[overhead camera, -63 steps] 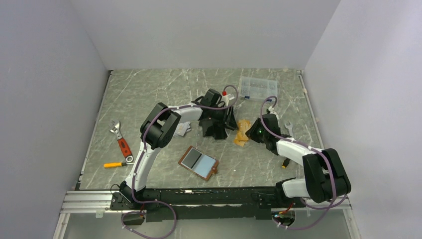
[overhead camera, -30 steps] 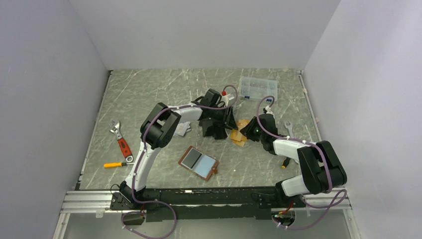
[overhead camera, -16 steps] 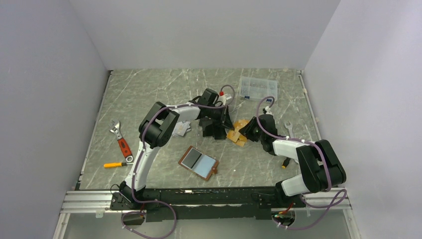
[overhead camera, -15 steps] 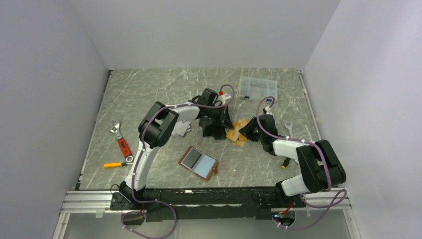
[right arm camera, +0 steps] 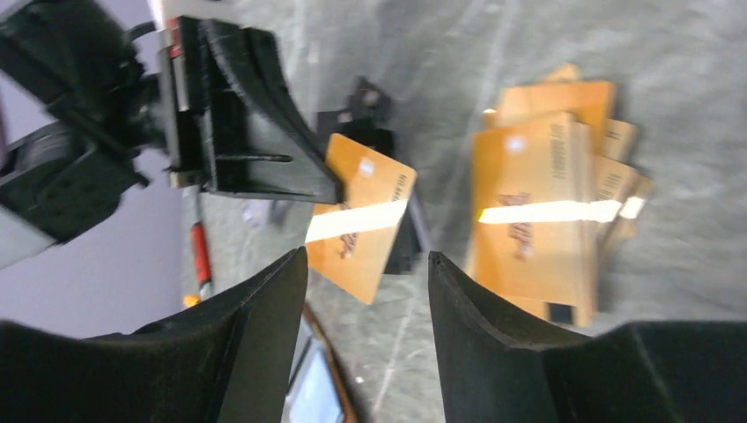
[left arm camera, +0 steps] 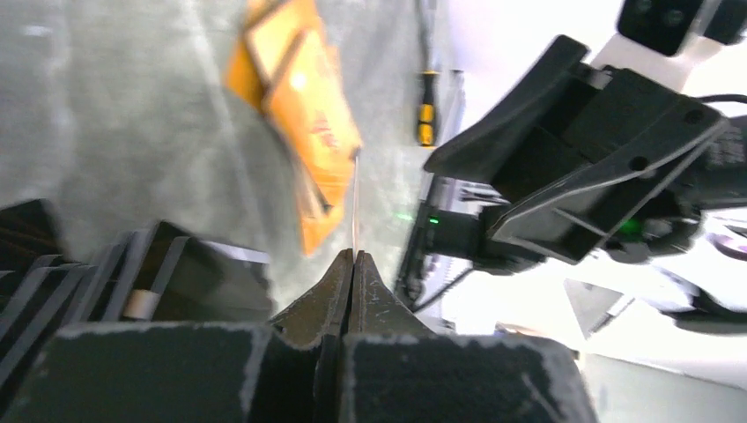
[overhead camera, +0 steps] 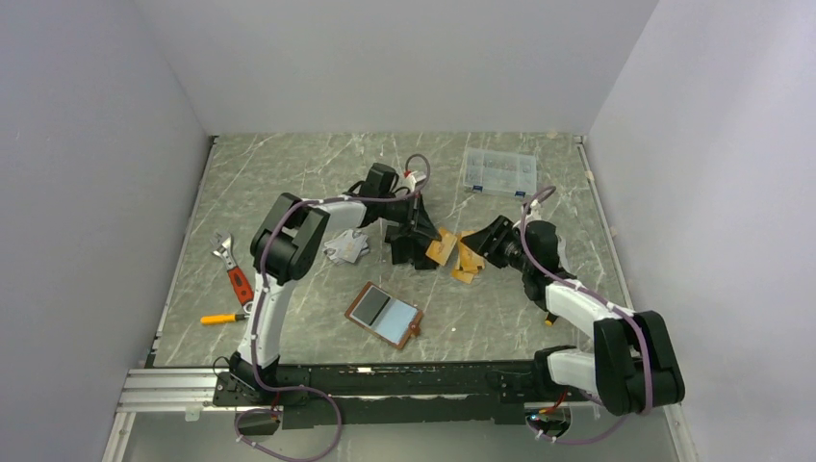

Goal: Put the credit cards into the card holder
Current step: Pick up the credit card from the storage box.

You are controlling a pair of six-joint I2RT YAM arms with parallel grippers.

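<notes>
The left gripper point(left arm camera: 352, 257) is pinched shut on a single orange card point(right arm camera: 361, 225). It holds the card by one edge, so the card hangs tilted above the surface point(overhead camera: 289, 183), between the two arms. The right gripper point(right arm camera: 366, 264) faces it from close by, with its jaws standing apart and nothing between them. From the right wrist view the held card sits just beyond that open gap.

The orange pile point(overhead camera: 469, 262) lies fanned out loosely on the surface below, between the two grippers. The black cards point(overhead camera: 409, 252) sit right under the left gripper, whose fingers and wrist hide part of them from above. The silver-grey cards point(overhead camera: 346, 247) lie just to the left of those, close to the left arm's forearm.

The card holder point(overhead camera: 387, 315) lies open and flat nearer the arm bases, well apart from both grippers. Its inner panels face up, but from this height it is hard to say whether any pocket is filled.

A clear compartment box point(overhead camera: 498, 171) stands at the far side, beyond the right gripper. A red-handled wrench point(overhead camera: 234, 272) and a yellow-handled screwdriver point(overhead camera: 223, 318) lie near the left edge. A second screwdriver point(left arm camera: 425, 106) lies close to the right arm.
</notes>
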